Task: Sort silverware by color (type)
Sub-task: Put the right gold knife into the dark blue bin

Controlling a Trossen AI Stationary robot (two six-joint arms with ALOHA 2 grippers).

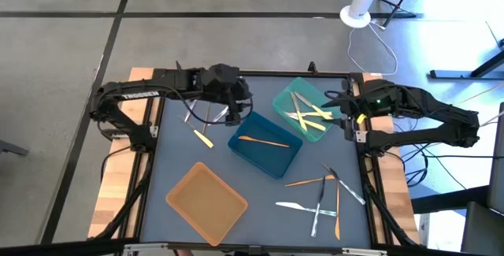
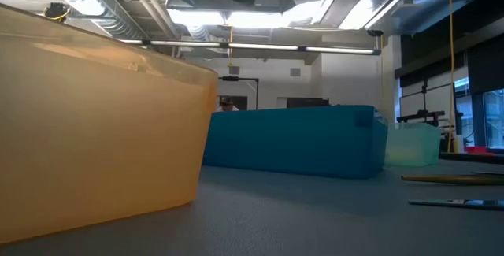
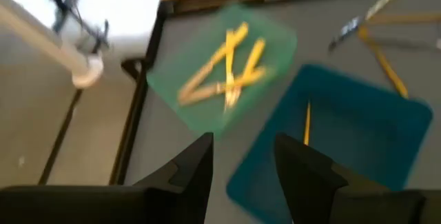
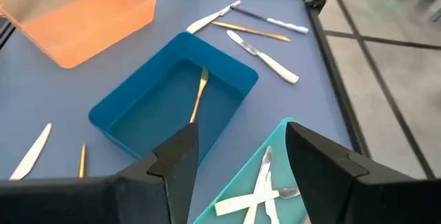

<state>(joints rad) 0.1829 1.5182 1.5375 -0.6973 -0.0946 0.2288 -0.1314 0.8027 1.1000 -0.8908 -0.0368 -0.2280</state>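
Three trays (image 1: 206, 202), one orange piece in the blue tray (image 1: 264, 155), several yellow in the teal tray (image 1: 303, 106)

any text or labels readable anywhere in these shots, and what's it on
"TROSSEN" in white letters on the left arm, read in the high view.
Nothing else can be read: the blue tray, teal tray and orange tray are plain, and the silverware bears no markings that show.
In the low view, the room behind holds no legible sign.

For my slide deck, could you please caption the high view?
Both open pincers, left and right, hover beside the teal tray; cutlery lies scattered.
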